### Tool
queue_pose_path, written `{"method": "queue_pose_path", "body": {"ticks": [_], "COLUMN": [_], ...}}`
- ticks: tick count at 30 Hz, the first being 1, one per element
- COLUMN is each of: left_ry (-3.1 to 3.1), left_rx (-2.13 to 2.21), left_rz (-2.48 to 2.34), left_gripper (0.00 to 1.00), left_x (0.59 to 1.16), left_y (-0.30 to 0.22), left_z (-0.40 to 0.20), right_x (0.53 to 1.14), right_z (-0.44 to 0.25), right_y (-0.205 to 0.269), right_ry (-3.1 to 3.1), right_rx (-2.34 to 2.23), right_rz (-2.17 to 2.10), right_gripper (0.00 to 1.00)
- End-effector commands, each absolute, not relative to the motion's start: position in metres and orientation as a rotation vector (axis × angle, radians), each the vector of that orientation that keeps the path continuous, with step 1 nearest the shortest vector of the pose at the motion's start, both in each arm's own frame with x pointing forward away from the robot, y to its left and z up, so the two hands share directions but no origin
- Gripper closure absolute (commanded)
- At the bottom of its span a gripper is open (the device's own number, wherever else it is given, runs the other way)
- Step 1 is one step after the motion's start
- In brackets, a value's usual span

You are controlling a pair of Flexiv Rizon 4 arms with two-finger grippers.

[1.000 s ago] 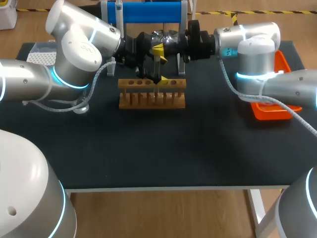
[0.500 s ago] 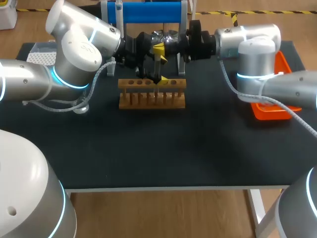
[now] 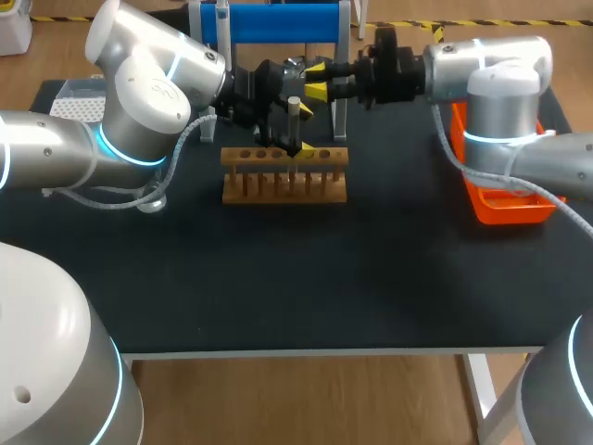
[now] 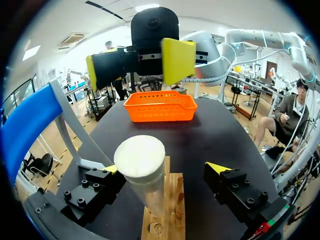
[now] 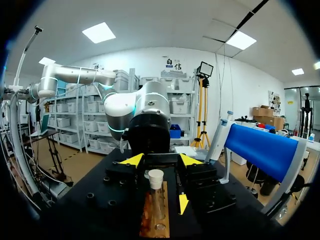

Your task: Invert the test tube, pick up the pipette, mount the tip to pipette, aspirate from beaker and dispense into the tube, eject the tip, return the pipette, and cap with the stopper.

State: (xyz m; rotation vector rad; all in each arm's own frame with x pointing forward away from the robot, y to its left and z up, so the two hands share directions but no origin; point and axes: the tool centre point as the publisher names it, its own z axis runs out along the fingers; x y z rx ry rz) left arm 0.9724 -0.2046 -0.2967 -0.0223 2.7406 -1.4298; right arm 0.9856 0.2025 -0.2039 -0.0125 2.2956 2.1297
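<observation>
Left wrist view: the left claw (image 4: 165, 168) stands wide, its yellow-tipped fingers on either side of the test tube (image 4: 150, 192). One finger is close beside the glass and the other stands clearly apart, so nothing is gripped. The tube stands upright in the wooden rack (image 4: 173, 207) with a pale stopper (image 4: 140, 156) seated in its mouth. Ahead of and above the tube hangs the right claw (image 4: 141, 64), its two yellow pads partly open with nothing between them. Beyond it, an orange basket (image 4: 160, 107) sits on the dark counter (image 4: 215, 135). In the head view the two claws face each other over the rack. Behind them stands the blue stand (image 3: 278, 20), with the pipette (image 3: 220, 20) upright at its left end.
</observation>
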Motion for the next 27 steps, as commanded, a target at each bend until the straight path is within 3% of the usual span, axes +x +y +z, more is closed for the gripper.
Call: {"method": "queue_pose_path", "body": {"ticks": [1,14,27], "left_ry": [2.746,2.746,2.748], "left_rx": [-0.02,-0.02,-0.023], "left_rz": [-1.428,-1.428,-1.419], "left_gripper": [0.0,0.0,0.0], "left_x": [0.974,0.974,0.973], "left_y": [-0.205,-0.205,-0.205], "left_z": [-0.296,-0.296,-0.296], "right_x": [0.974,0.969,0.965], "right_z": [-0.197,-0.225,-0.232], "right_y": [0.177,0.119,0.114], "right_ry": [2.304,2.345,2.364], "right_rx": [0.018,0.118,0.122], "right_rz": [2.071,1.982,1.953], "right_gripper": [0.0,0.0,0.0]}}
